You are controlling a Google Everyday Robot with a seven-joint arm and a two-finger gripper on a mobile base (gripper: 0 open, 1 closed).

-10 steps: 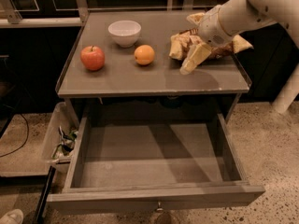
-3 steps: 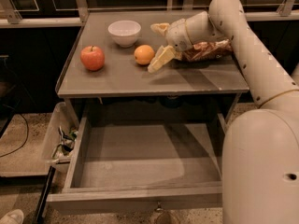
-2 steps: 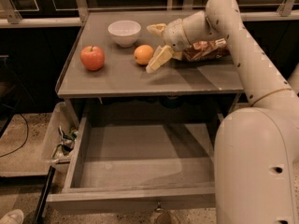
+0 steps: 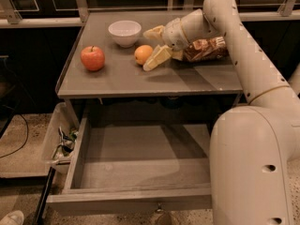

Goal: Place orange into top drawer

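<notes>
Edging closer, spread pincer (image 4: 146,50) beside orange (image 4: 141,54)

Nothing readable from where I'm standing, honestly. The crinkly snack bag (image 4: 207,48) on the tabletop (image 4: 117,82) has some print, but I can't make out a word. No lettering on the gripper (image 4: 155,45), fingers spread just beside the orange (image 4: 143,54), nor on the top drawer (image 4: 131,203).
</notes>
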